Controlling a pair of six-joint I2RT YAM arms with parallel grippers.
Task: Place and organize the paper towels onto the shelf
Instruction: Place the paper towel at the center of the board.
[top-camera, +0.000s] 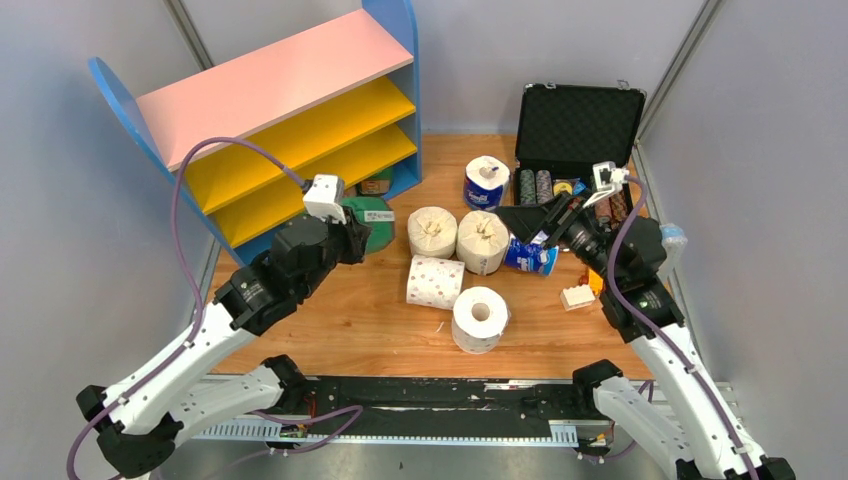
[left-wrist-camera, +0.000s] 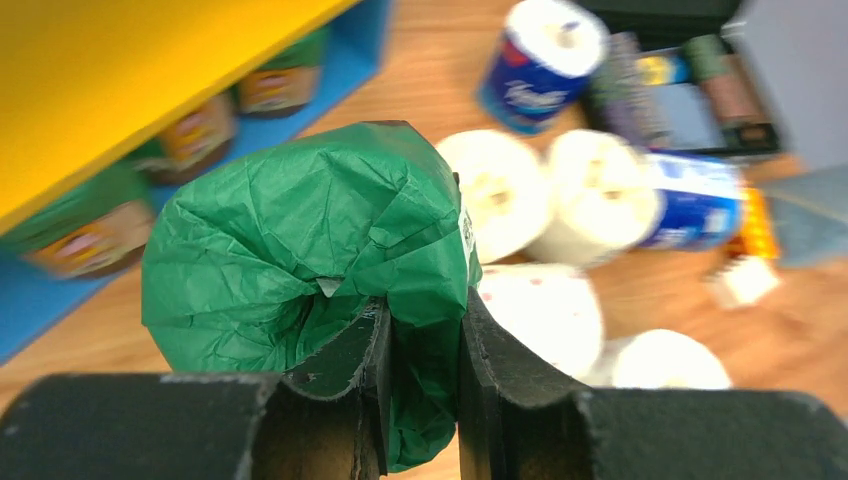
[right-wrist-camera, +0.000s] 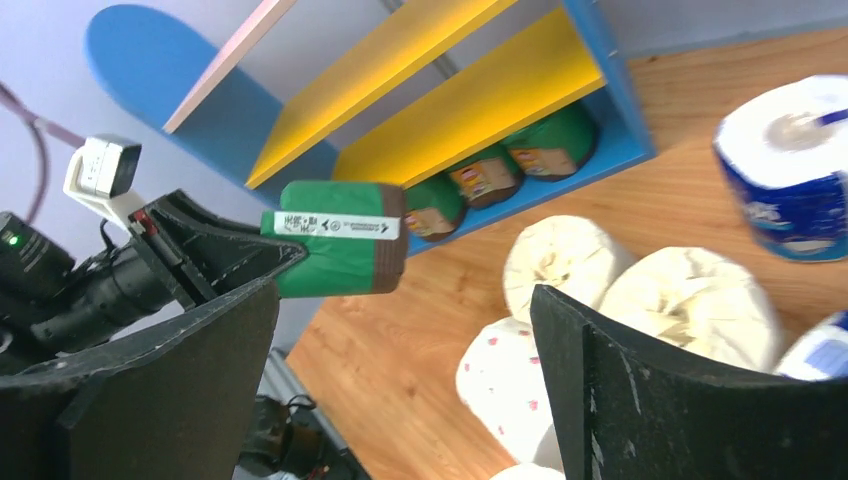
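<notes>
Left gripper (left-wrist-camera: 424, 330) is clamped tight on the green-wrapped roll (left-wrist-camera: 310, 250), jaws nearly together, pinching the crumpled wrap at the end of the roll. From overhead that roll (top-camera: 368, 222) sits held just off the shelf's (top-camera: 300, 60) near right corner, toward the far left of the tabletop (top-camera: 370, 320). The right wrist view catches it from the side, the green-wrapped roll (right-wrist-camera: 335, 250) with a white label strip along its top, lifted clear of the wood.

Inside the shelf's bottom tier, three more green rolls (right-wrist-camera: 490, 172) stand in a row under the lower yellow board.

Over on the right, the right gripper (top-camera: 540, 235) has its jaws spread wide and nothing between them. It hangs over the blue-white printed roll (top-camera: 530, 256), which lies on its side near the black case (top-camera: 580, 120) at the far right corner.

Mid-table, two cream-wrapped rolls (top-camera: 432, 232) stand side by side, touching. Just nearer lies a dotted white roll (top-camera: 435, 282), and beside it a bare white roll (top-camera: 480, 318) with its hollow core facing up. Another blue-white roll (top-camera: 486, 182) stands upright near the far edge, just left of the case.
</notes>
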